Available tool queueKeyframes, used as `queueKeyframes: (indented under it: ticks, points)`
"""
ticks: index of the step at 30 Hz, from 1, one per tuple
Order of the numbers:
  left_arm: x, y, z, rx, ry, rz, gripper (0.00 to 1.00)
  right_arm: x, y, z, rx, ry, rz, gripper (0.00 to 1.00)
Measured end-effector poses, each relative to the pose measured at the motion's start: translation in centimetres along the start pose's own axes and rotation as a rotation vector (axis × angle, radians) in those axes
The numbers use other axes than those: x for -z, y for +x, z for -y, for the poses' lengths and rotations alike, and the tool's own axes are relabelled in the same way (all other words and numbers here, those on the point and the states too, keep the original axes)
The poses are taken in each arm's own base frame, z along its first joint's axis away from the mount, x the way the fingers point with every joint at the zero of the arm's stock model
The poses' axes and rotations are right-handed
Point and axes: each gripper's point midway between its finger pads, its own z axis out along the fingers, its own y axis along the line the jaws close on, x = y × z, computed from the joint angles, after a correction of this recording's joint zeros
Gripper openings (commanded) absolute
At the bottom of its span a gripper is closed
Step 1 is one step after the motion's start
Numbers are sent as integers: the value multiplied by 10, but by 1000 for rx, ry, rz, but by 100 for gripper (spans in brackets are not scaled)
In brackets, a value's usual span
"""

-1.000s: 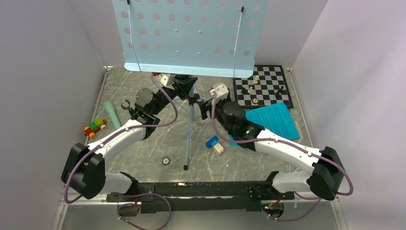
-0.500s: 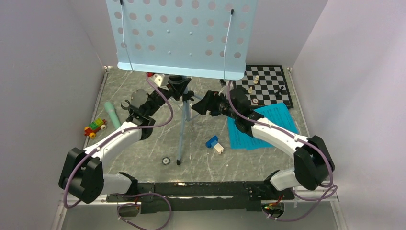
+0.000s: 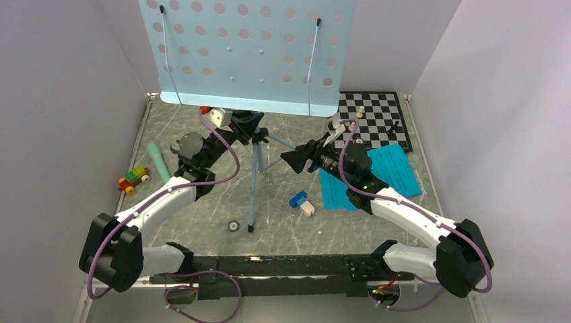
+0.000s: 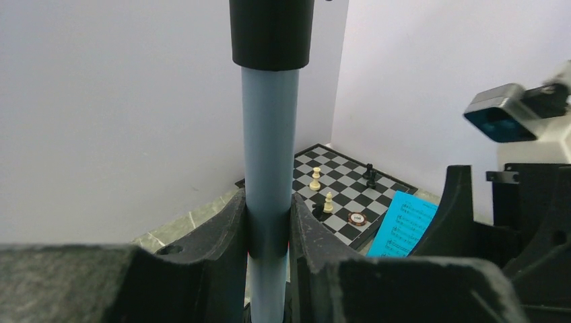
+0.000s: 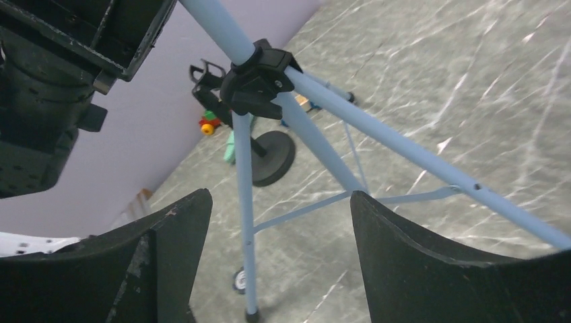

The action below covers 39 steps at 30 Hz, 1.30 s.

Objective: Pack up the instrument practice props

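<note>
The music stand (image 3: 249, 54) rises mid-table (image 3: 202, 202), its perforated desk tilted toward the back wall, with the left gripper (image 3: 244, 129) clamped on its pole (image 4: 269, 168) just below a black collar. The right gripper (image 3: 296, 159), jaws wide, hovers beside the tripod legs, apart from them. Cyan pages (image 3: 377, 176) lie flat at right, near the chessboard (image 3: 384, 114) — the microphone (image 3: 159, 163) lies at left.

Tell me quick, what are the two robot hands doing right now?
Left gripper: closed on the music stand pole.
Right gripper: open, holding nothing, near the tripod legs.
</note>
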Motion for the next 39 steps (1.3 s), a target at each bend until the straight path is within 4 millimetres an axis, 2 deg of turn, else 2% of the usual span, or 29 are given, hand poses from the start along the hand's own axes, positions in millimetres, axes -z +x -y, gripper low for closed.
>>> queueKeyframes:
  ticks: [5, 13, 19, 22, 32, 39]
  points:
    - [2, -1, 1, 3, -1, 3, 15, 6, -8, 7, 113, 32, 44, 79]
    - [5, -2, 1, 14, -6, 3, 39, 6, -8, 10, 155, 43, 40, 81]
    - [13, 22, 0, 67, -22, -81, 54, 7, -11, 9, 165, 42, 44, 81]
    - [15, 25, 1, 82, -25, -92, 60, 9, -15, 6, 171, 37, 53, 82]
    - [33, 16, 7, 98, -34, -75, 68, 16, -29, -3, 182, 26, 97, 84]
    - [53, 22, 13, 136, -44, -102, 69, 15, -38, 2, 137, 0, 112, 84]
